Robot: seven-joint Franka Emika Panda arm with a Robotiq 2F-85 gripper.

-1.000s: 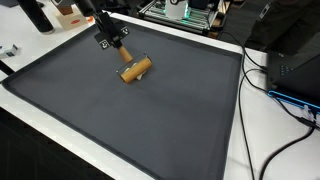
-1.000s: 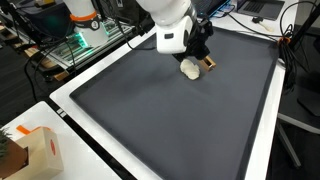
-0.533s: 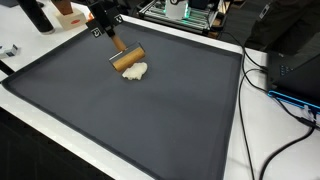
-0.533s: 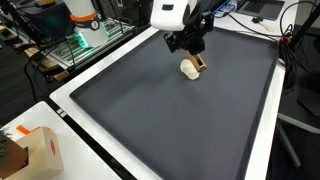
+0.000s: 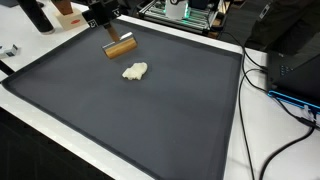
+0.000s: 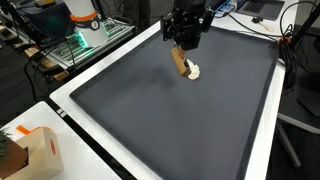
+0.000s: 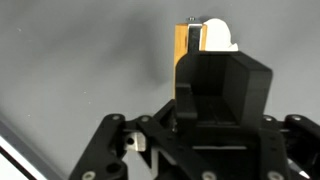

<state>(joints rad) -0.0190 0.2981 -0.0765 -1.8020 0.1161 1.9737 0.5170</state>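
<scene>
Risen since a second ago, the gripper is staying clamped on the wooden tool, handle running up into the jaws. I am seeing the white lump lying bare on the dark mat, just below the tool's head, apart.

Wrist view: the housing of my gripper covers the lower end of the wooden tool, so the grip points cannot be read. The white lump beyond it is washed out and partly hidden; it may touch the tool. In an exterior view, the tool masks part of the lump, and the top edge cuts off my arm.
</scene>
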